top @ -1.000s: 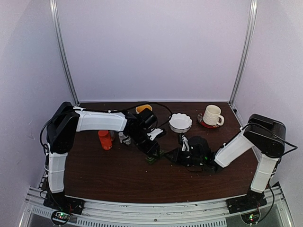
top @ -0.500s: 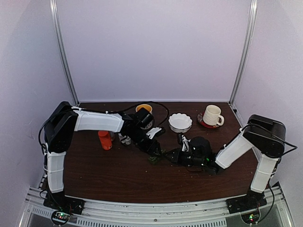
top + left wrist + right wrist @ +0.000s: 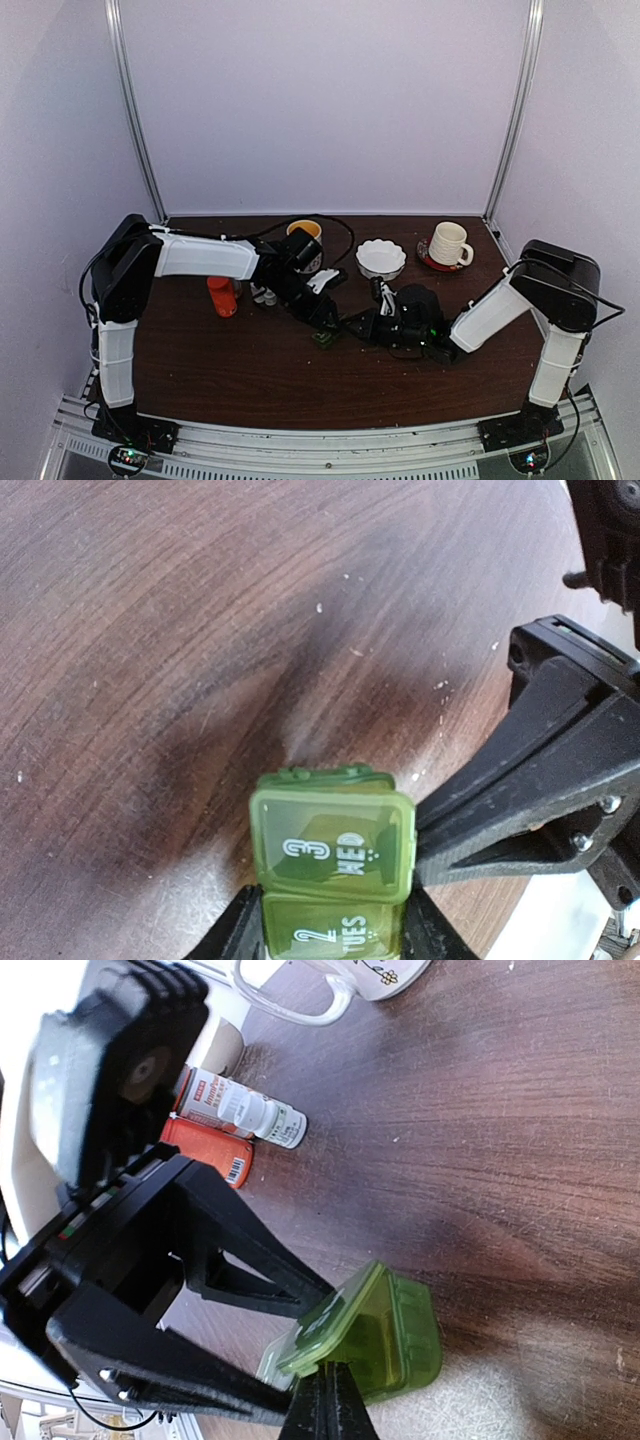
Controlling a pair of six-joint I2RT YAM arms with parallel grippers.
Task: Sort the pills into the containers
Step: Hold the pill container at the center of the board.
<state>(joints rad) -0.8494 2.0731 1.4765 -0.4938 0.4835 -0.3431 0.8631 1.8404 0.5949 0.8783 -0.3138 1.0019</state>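
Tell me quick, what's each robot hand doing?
Left gripper: closed on the green pill box.
Right gripper: shut, empty, tips against its lid.

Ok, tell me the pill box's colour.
Pill box: translucent green, white lettering; best in the left wrist view.

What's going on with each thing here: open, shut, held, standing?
green pill box: gripped at one end; end lid looks slightly lifted.
left gripper: shut on the pill box.
right gripper: shut, tips at the lid's edge.
orange bottle: upright.
white bottle: capped.
white mug: upright on a red saucer.
white bowl: upright.
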